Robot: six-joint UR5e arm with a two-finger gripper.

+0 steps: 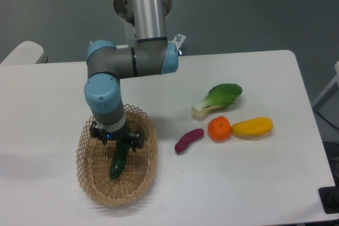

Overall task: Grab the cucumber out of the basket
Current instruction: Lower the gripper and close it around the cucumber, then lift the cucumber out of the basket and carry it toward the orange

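Note:
The dark green cucumber [117, 163] lies lengthwise in the oval tan wicker basket [143, 178] at the front left of the table. My gripper [118, 140] points straight down into the basket over the cucumber's far end. Its black finger links are spread wide to either side of the cucumber, so it looks open and straddles that end. The fingertips are mostly hidden under the wrist. The cucumber's near end rests on the basket floor.
To the right on the white table lie a small purple eggplant [188, 140], an orange [219, 128], a yellow mango-like fruit [252, 127] and a light-green bok choy [218, 99]. The table's front edge is close in front of the basket.

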